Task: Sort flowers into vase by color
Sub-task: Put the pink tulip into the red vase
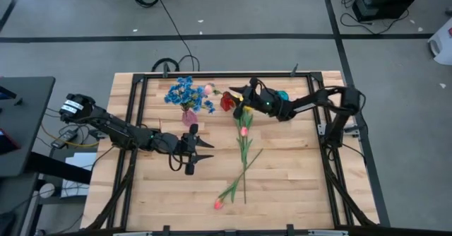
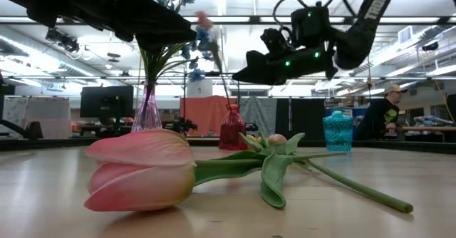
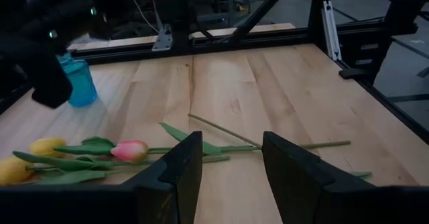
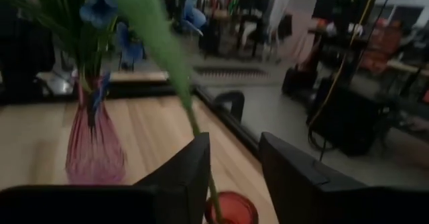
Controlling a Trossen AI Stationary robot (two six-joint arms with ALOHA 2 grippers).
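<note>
High view, right tool (image 1: 239, 95) parted over red vase (image 1: 227, 102)

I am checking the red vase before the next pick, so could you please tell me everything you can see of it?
The red vase is small, of translucent ribbed red glass by its look, with a narrow neck and a round mouth. It stands upright at the far middle of the table, between the pink vase with blue flowers and the blue vase. A green stem rises from its mouth between the right tool's open fingers, directly above it.
</note>
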